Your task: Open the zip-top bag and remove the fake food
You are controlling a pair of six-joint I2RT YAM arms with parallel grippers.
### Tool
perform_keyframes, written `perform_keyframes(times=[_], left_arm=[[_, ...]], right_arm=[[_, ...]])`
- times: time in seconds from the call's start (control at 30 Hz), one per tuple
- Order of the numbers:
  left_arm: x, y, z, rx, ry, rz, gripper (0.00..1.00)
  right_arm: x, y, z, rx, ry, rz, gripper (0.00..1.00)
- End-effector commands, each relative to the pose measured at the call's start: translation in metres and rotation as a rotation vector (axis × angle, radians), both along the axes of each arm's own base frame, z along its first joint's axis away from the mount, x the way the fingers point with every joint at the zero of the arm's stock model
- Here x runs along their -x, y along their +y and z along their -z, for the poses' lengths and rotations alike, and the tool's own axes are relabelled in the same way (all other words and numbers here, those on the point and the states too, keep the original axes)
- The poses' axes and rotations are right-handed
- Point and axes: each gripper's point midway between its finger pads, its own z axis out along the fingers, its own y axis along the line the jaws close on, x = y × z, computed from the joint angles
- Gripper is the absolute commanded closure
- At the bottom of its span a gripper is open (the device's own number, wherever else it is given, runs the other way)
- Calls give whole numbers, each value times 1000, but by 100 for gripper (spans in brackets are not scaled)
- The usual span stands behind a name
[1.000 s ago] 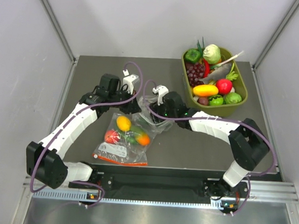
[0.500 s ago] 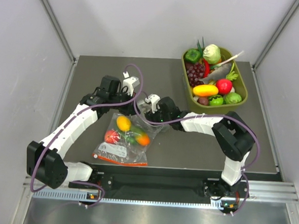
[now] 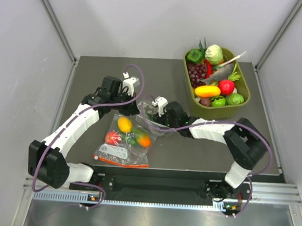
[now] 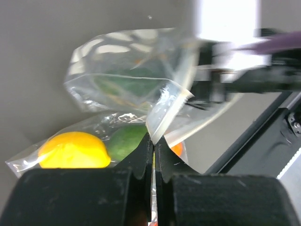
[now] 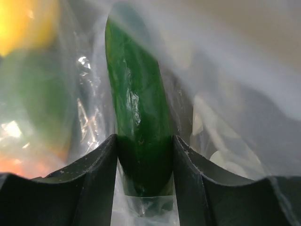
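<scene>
Glossy cucumber (image 5: 139,127) in crinkly clear bag (image 5: 214,89), between right jaws

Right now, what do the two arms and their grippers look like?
The left arm and right arm have white link shells with black joints; a purple cable runs along each. The left gripper and right gripper have black, blocky fingers.
</scene>
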Motion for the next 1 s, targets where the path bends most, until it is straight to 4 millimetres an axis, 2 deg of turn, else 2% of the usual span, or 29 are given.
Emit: perform_keyframes(times=[0.0,0.03,0.1,0.13,0.2,0.23,0.5,0.67,0.77,0.9,0.97], left_arm=[[-12,14,4,-39,-10,-59,100],[-14,18,5,-50,-14,-80,100],[-17,24,5,-55,-13,-104,100],[-18,25,6,-52,-10,-108,100],[-21,29,6,-45,-3,-122,100],[-22,29,8,-45,2,-125,100],[-31,44,16,-56,26,-181,100],[-35,49,12,-36,26,-191,100],[-35,40,2,19,2,-159,100],[-30,30,0,61,24,-118,100],[-27,25,2,57,25,-100,100]], right_arm=[[0,3,-49,-103,-95,30,76],[3,1,-64,-128,-112,34,76],[8,-4,-71,-136,-122,38,77],[11,-5,-86,-162,-144,37,77],[17,-9,-92,-170,-148,33,77],[20,-10,-104,-193,-163,30,77],[35,-21,-133,-262,-211,22,77],[30,-36,-136,-224,-224,96,76],[21,-34,-132,-176,-230,113,75],[13,-7,-129,-239,-202,108,75],[5,4,-134,-279,-205,128,74]])
